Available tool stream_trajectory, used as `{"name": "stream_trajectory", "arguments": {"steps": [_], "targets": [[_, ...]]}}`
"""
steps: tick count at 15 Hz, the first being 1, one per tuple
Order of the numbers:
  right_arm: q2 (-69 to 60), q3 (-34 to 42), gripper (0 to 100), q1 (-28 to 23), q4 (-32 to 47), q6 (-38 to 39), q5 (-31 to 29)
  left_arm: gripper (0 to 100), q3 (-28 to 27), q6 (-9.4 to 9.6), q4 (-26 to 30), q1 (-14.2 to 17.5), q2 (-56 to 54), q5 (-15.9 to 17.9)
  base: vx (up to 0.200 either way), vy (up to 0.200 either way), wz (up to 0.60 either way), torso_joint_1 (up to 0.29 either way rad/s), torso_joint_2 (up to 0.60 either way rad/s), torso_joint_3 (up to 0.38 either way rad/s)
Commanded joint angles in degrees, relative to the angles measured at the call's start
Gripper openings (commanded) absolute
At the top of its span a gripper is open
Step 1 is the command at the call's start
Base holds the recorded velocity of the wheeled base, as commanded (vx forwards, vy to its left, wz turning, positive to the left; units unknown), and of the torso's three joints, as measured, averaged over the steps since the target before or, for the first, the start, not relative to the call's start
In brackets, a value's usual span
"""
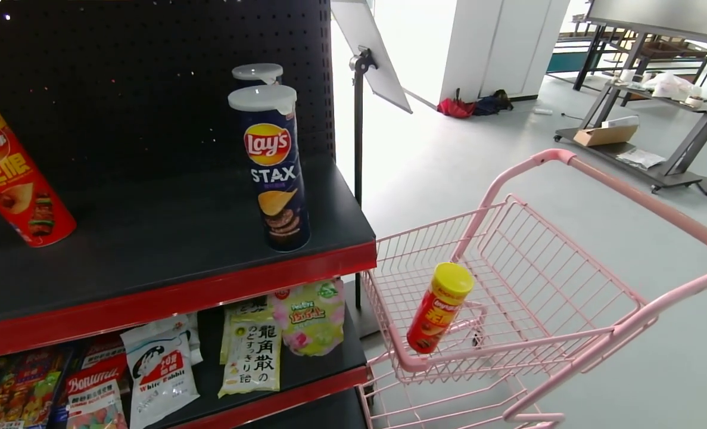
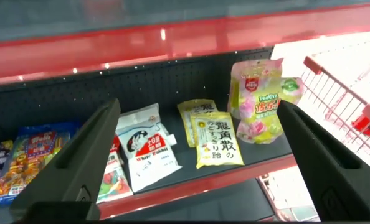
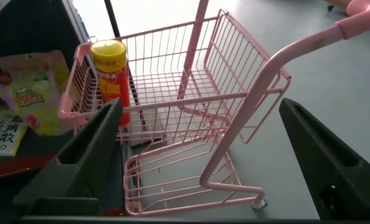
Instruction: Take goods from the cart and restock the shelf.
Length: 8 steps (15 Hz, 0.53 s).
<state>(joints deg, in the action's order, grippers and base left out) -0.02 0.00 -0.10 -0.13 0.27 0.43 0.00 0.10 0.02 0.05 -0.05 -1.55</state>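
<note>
Left claw [image 2: 196,106]: fingers spread wide, nothing between them. It hangs in front of the lower shelf board [image 2: 260,158], facing the packets laid there.

Right claw [image 3: 200,106]: fingers likewise spread wide, holding nothing. It hangs over the floor beside the pink cart [image 3: 316,40], pointed at the cart's basket.

Cart [image 1: 639,196]: parked just beside the right end of the shelf [image 1: 180,298], handle away from it. One item is in the basket: a red can [image 1: 439,307] with a yellow lid. It stands on its base in the basket corner nearest the shelf, lid up, against the wire wall. In the right wrist view the same red can [image 3: 110,78] stands close to one finger of the right claw, apart from it.

Upper shelf board: a dark blue can [image 1: 273,170] stands upright near the front edge, toward the right corner. A second blue can [image 1: 257,72] stands directly behind it, mostly hidden. A red and yellow can [image 1: 13,173] stands toward the left end and looks tilted.

Lower shelf board, right end: a green pouch [image 1: 311,319] at the corner, propped up. Beside it lie two yellow packets [image 1: 252,351], overlapping, then a white bag [image 1: 159,369]. More coloured packets [image 1: 19,387] fill the left part.
</note>
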Motion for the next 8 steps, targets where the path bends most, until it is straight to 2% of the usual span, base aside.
{"name": "stream_trajectory", "arguments": {"steps": [1, 2, 4, 8], "targets": [[0.02, 0.0, 100, 0.01, -0.04, -0.09, 0.01, 100, 0.0, -0.01, -0.02, 0.04, 0.05, -0.03, 0.0, 0.0, 0.0, -0.198, 0.55, 0.354], [0.02, 0.0, 100, -0.08, -0.04, 0.0, 0.01, 100, 0.0, -0.01, -0.02, 0.04, 0.05, -0.03, 0.0, 0.0, 0.0, -0.178, 0.52, 0.325], [0.02, 0.0, 100, 0.01, -0.04, -0.09, 0.01, 100, 0.0, -0.01, -0.02, 0.04, 0.05, -0.03, 0.0, 0.0, 0.0, -0.076, 0.22, 0.154], [1.87, -0.09, 100, -0.43, 0.05, -0.44, 0.01, 100, 0.0, -0.01, -0.02, 0.04, 0.05, -0.03, 0.0, 0.0, 0.0, -0.012, 0.04, 0.024]]}}
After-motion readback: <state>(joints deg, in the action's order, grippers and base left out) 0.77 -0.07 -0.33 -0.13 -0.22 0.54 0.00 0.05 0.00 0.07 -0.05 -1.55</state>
